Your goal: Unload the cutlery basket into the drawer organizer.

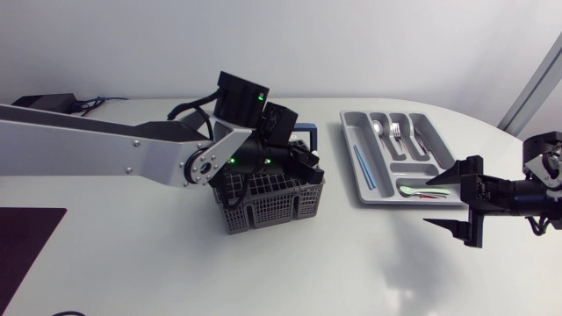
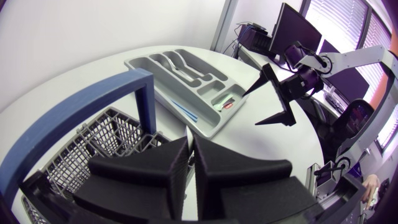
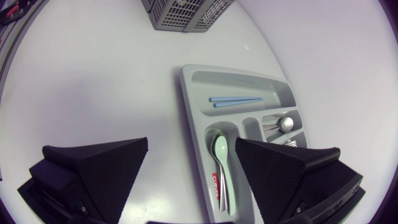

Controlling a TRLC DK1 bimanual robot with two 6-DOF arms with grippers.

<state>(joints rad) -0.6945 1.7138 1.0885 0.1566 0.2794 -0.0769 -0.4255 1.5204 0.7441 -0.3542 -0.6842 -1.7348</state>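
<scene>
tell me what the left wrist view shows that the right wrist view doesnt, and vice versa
Only the left wrist view: the left gripper down over the basket, and the basket's blue handle. Only the right wrist view: readable lettering on the red label in the drawer organizer. Both: basket, organizer, the blue sticks, the green spoon and the open right gripper.

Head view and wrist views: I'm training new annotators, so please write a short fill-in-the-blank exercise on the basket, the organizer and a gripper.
The cutlery basket has a ___ handle.
The right gripper stands ___ by the end of the drawer organizer.
The spoon in the organizer's end compartment is pale ___.
Missing words: blue; open; green.
</scene>
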